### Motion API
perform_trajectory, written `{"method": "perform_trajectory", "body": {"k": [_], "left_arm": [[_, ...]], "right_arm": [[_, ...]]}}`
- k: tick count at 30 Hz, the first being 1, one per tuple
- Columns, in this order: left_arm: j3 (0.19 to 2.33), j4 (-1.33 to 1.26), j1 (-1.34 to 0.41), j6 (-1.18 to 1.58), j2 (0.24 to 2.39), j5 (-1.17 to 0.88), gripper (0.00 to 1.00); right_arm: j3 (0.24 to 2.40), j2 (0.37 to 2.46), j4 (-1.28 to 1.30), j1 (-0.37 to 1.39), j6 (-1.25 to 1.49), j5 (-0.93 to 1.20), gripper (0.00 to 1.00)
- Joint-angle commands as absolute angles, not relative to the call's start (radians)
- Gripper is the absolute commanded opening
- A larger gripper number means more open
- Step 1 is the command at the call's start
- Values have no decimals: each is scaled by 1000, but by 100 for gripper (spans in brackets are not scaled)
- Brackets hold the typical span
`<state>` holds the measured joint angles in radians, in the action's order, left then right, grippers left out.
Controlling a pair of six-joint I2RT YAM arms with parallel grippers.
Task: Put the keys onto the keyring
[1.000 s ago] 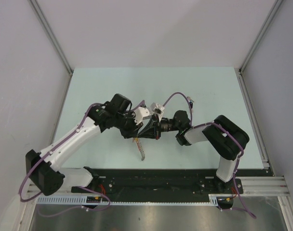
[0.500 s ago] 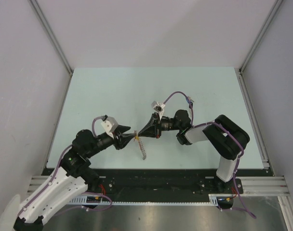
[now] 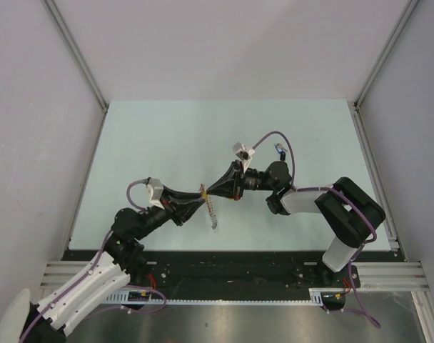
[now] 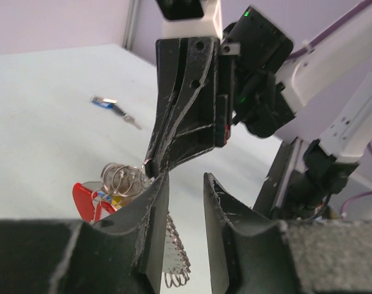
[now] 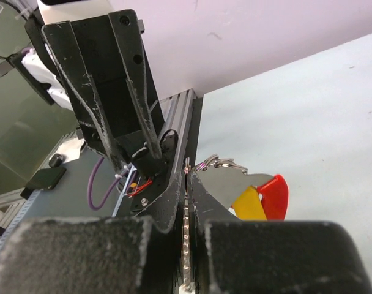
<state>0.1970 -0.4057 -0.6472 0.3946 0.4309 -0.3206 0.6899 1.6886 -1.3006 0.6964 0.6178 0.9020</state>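
My right gripper is shut on the keyring, pinching its silver coiled strand between the fingers. The strand hangs down below the fingertips. Wire rings, the red band and a yellow key head cluster at the right gripper's tip. My left gripper stands open just in front of that tip, and the strand shows in the gap between its fingers. In the top view the two grippers meet tip to tip. A blue-headed key lies apart on the table.
The pale green table is bordered by white walls and aluminium rails. The black base rail runs along the near edge. Purple cables loop above the right wrist. The blue key lies behind the right arm.
The left arm has swung round to reach in from the lower left; its gripper now faces the right gripper's tip. The right gripper has tilted slightly, still holding the keyring.
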Motion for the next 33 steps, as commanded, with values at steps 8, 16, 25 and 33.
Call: {"method": "perform_trajectory", "body": {"k": [8, 16, 25, 33], "left_arm": [[86, -780, -537, 658, 469, -460, 33], [77, -928, -492, 756, 581, -561, 35], [72, -985, -491, 764, 654, -548, 34], [104, -781, -492, 696, 577, -442, 35]], "right_arm": [[672, 1626, -1574, 683, 656, 856, 0], [672, 1618, -1574, 681, 676, 850, 0], [670, 1612, -1574, 683, 683, 851, 0], [670, 1615, -1574, 684, 687, 848, 0]]}}
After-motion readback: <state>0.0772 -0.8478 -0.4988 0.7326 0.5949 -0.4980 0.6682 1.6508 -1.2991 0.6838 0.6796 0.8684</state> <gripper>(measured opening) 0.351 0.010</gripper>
